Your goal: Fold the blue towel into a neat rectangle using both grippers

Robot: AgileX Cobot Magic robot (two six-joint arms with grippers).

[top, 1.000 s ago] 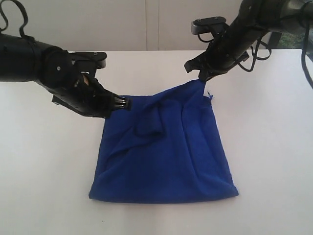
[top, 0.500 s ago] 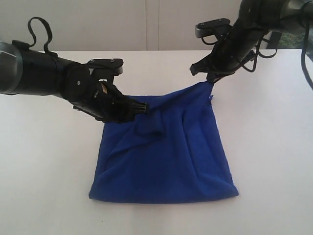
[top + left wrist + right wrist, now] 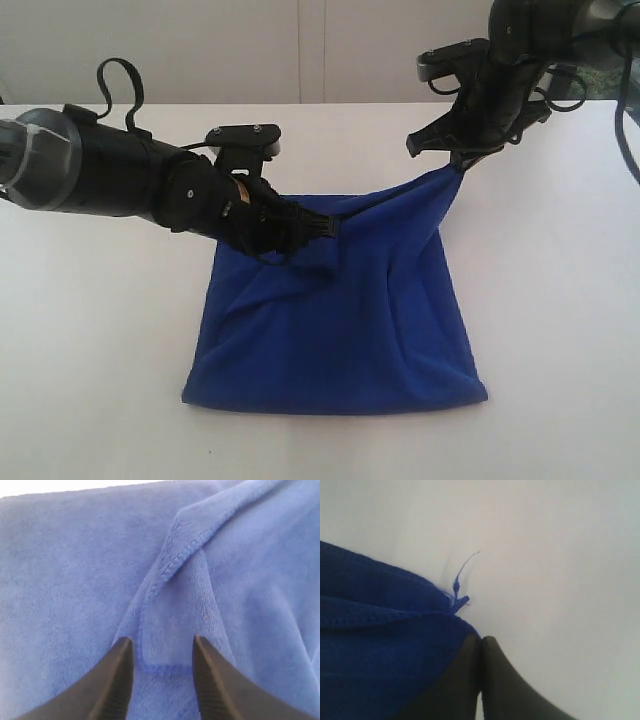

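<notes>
The left gripper [image 3: 160, 647] stood with its jaws apart and nothing clamped between them. The two black fingers [image 3: 117, 675] straddled a hemmed flap [image 3: 170, 630] of the blue towel [image 3: 340, 330], well above the cloth near the middle of its far edge. The right gripper [image 3: 481, 642] was pinched fully closed on the towel's far right corner and held it above the rest of the cloth, so that edge rose in a taut slope. A loose thread loop [image 3: 461, 577] stuck out of the hem just beside that grip. Most of the towel lay rumpled on the white table [image 3: 90, 380], with its near edge flat and roughly straight and diagonal creases running up toward the lifted corner. By the look of it, the step in hand was securing the second far corner before a fold. The next move seemed to call for the left jaws to close squarely on the flap, hem included. Both arms would then need to carry their corners evenly so that the edges met. No brand, label or writing could be read on anything.
</notes>
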